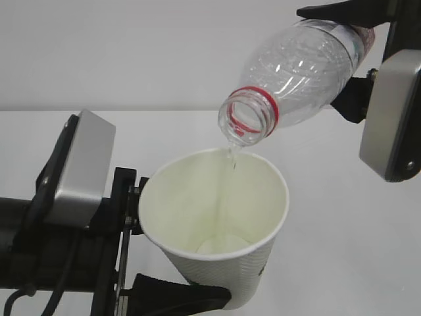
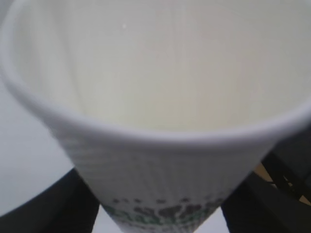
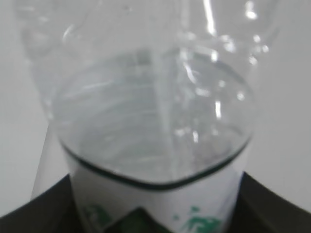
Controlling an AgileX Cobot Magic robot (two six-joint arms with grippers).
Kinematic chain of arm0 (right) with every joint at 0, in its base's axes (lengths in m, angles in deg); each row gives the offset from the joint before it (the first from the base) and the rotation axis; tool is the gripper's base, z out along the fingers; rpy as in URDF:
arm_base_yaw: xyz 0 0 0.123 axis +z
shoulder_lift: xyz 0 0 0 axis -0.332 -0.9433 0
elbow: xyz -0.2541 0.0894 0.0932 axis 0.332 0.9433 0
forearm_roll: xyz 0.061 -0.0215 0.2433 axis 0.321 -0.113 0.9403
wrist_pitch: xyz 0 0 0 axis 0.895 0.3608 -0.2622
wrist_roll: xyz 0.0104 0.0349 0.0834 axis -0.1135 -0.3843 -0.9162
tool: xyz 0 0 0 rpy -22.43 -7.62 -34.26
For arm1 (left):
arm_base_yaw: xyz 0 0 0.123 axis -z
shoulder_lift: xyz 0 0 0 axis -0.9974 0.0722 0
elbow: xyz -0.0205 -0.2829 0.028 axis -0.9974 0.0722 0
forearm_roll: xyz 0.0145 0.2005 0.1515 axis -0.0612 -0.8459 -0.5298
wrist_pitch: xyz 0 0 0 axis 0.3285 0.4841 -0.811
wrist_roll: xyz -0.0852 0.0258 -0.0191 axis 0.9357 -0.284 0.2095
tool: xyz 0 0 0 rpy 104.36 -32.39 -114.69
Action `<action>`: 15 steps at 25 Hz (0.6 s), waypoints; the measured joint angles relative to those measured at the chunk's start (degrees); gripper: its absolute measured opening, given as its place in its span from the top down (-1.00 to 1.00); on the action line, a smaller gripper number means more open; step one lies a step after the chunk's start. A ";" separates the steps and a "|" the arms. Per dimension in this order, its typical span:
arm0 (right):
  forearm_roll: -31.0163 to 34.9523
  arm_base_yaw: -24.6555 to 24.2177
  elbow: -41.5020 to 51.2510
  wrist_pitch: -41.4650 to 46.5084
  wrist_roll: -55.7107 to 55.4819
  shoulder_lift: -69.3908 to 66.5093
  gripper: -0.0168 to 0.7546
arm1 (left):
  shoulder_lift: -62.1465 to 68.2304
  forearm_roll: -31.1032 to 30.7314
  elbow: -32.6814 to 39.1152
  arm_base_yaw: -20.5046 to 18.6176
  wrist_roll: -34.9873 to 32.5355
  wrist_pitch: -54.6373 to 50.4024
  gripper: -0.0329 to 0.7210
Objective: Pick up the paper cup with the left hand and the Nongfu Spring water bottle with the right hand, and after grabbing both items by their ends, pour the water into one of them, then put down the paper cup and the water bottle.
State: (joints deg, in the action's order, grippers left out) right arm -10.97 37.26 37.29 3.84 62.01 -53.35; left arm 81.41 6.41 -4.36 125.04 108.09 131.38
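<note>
Bottle tipped over the cup, a thin stream running in

Both arms are cropped by the frame edges — the right hand (image 1: 358, 62), clamped on the label end of the Nongfu Spring water bottle (image 1: 296, 66), is half out of view, and the left hand (image 1: 171, 263) shows only one dark jaw under the paper cup (image 1: 217, 224) it grips near the base; the cup tilts, white with a blurred green logo, while the water (image 1: 231, 155) falls from the red-ringed neck — the level inside is hard to make out
</note>
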 joint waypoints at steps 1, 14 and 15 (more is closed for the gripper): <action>-0.10 0.00 0.00 0.00 0.10 0.00 -0.26 | 0.00 0.00 0.00 0.00 0.00 0.00 -0.49; -0.09 0.00 0.00 0.00 0.80 0.00 -0.26 | 0.00 -1.52 0.00 0.00 0.00 0.00 -0.49; -0.09 0.00 0.00 0.00 0.80 0.00 -0.26 | 0.00 -1.52 0.00 0.00 0.00 0.00 -0.49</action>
State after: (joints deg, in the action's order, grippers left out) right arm -11.05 37.26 37.29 3.84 62.81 -53.35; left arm 81.41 4.89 -4.36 125.04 108.09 131.38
